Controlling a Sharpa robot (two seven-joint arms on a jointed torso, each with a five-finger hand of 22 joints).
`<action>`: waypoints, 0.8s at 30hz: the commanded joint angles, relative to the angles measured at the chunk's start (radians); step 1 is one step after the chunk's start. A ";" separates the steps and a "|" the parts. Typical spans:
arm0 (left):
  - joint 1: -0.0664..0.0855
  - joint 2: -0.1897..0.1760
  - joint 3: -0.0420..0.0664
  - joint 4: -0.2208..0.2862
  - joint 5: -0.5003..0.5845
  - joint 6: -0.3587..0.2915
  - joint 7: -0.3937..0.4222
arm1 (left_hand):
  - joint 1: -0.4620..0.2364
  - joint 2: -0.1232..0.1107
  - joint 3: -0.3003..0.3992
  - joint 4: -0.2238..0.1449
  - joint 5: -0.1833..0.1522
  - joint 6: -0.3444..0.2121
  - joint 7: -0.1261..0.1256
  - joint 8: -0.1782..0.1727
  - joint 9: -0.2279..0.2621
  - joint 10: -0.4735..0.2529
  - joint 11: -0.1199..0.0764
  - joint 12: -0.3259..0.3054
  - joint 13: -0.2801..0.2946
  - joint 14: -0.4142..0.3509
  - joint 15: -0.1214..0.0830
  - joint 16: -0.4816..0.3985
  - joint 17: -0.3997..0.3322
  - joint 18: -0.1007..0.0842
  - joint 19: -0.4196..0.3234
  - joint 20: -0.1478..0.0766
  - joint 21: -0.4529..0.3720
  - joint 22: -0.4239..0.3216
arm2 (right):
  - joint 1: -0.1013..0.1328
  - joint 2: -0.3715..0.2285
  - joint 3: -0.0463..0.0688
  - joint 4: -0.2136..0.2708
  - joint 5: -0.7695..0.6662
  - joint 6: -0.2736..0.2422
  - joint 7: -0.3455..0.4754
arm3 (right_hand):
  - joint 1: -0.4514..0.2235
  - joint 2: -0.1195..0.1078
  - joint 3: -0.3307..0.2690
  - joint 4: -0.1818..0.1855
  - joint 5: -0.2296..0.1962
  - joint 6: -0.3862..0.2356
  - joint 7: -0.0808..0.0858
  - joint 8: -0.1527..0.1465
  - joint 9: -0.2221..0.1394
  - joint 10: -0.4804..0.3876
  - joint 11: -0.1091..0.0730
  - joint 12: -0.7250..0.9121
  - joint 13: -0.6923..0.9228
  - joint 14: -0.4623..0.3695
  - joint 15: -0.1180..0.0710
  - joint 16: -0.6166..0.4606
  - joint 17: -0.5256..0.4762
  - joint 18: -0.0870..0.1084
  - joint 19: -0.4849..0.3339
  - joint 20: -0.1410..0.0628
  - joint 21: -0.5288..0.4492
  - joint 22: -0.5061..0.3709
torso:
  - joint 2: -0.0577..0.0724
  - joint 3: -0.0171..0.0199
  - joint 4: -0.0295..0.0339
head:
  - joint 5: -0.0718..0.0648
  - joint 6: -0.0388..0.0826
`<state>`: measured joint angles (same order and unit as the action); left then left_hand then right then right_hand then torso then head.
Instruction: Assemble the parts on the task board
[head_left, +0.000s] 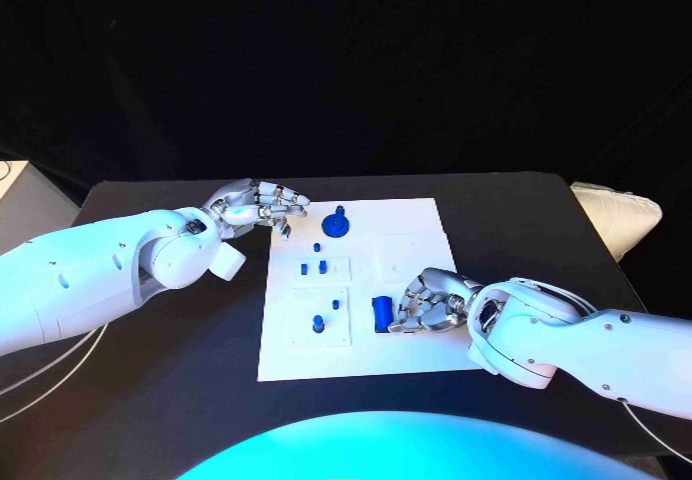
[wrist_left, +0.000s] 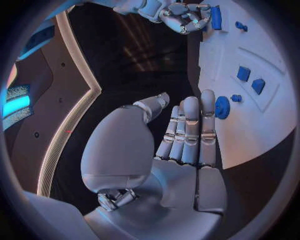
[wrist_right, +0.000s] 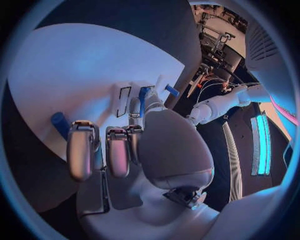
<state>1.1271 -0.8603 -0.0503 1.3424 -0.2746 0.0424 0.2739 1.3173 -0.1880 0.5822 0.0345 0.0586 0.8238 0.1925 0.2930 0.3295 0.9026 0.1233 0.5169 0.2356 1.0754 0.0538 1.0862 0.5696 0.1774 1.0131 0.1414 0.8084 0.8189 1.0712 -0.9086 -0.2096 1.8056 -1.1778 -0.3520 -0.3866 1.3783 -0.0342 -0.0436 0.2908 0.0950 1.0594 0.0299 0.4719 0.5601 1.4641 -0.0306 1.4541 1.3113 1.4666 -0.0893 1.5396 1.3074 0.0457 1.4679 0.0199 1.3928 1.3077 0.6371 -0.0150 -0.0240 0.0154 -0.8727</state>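
The board (head_left: 378, 300) lies on the black worktop (head_left: 173, 350), small blue parts (head_left: 320, 267) standing in its recesses. The right hand (head_left: 433, 302) hovers curled near a blue block (head_left: 381, 313); whether it grips anything, I cannot tell. The left hand (head_left: 257, 208) hovers at the board's far corner, fingers apart, holding nothing, just beside a blue disc (head_left: 336, 224).

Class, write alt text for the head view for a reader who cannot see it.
A white task board lies on a black table with small blue parts on it. The right hand hovers near a blue block; the left hand hovers at the board's far corner.
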 joint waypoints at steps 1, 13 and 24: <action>-0.001 0.001 0.001 0.002 0.005 0.017 0.005 | 0.008 0.002 -0.003 0.006 0.003 -0.008 -0.001 0.003 -0.001 -0.007 0.002 0.002 -0.001 -0.006 -0.002 0.005 0.001 0.007 0.001 0.003 -0.007 -0.001 | 0.000 -0.012 0.001 0.011 0.045 0.026 0.100 | -0.007 -0.006 -0.007 0.000 -0.001 -0.007 0.005 0.005 -0.002 0.052 -0.005 -0.007 0.182 0.088 -0.005 -0.003 0.190 -0.008 0.045 -0.005 -0.012 0.174 | -0.001 -0.0002 0.0003 | -0.001 0.000; -0.001 0.000 0.001 0.003 0.005 0.014 0.010 | 0.009 0.001 -0.003 0.006 0.003 -0.008 -0.001 0.005 -0.001 -0.007 0.002 0.004 -0.002 -0.006 -0.002 0.005 0.001 0.007 0.001 0.003 -0.008 -0.001 | 0.008 -0.119 0.001 0.058 0.138 0.066 0.245 | -0.009 -0.018 -0.003 -0.003 -0.022 -0.089 0.048 -0.059 -0.037 0.042 0.031 -0.022 0.175 0.084 0.023 -0.013 0.173 -0.001 0.032 0.017 -0.056 0.156 | -0.001 -0.0011 -0.0014 | -0.011 0.000; -0.002 -0.003 0.000 0.012 0.005 0.006 0.018 | 0.009 0.001 -0.003 0.007 0.003 -0.008 -0.001 0.006 -0.002 -0.007 0.002 0.004 -0.002 -0.007 -0.002 0.005 0.001 0.007 0.001 0.003 -0.008 -0.001 | 0.034 -0.235 0.001 -0.004 0.005 -0.022 0.242 | 0.027 -0.040 0.007 -0.008 -0.017 -0.112 0.069 -0.112 -0.065 0.040 0.049 -0.026 0.173 0.082 0.039 -0.017 0.165 0.000 0.031 0.032 -0.062 0.156 | -0.001 -0.0009 -0.0005 | -0.025 0.000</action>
<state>1.1264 -0.8629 -0.0504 1.3502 -0.2747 0.0420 0.2767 1.3173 -0.1880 0.5795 0.0373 0.0586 0.8238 0.1925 0.2929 0.3287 0.9025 0.1233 0.5168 0.2348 1.0755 0.0538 1.0862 0.5693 0.1774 1.0130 0.1414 0.8044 0.8190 1.1046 -1.1412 -0.2083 1.8022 -1.0888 -0.3370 -0.1637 1.3995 -0.0728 -0.0383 0.2798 0.0774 0.9528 0.0973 0.3634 0.4963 1.4644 0.0121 1.4239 1.3069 1.4664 -0.0570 1.5279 1.3074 0.0457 1.4679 0.0452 1.3336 1.3074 0.6354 -0.0162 -0.0254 -0.0072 -0.8726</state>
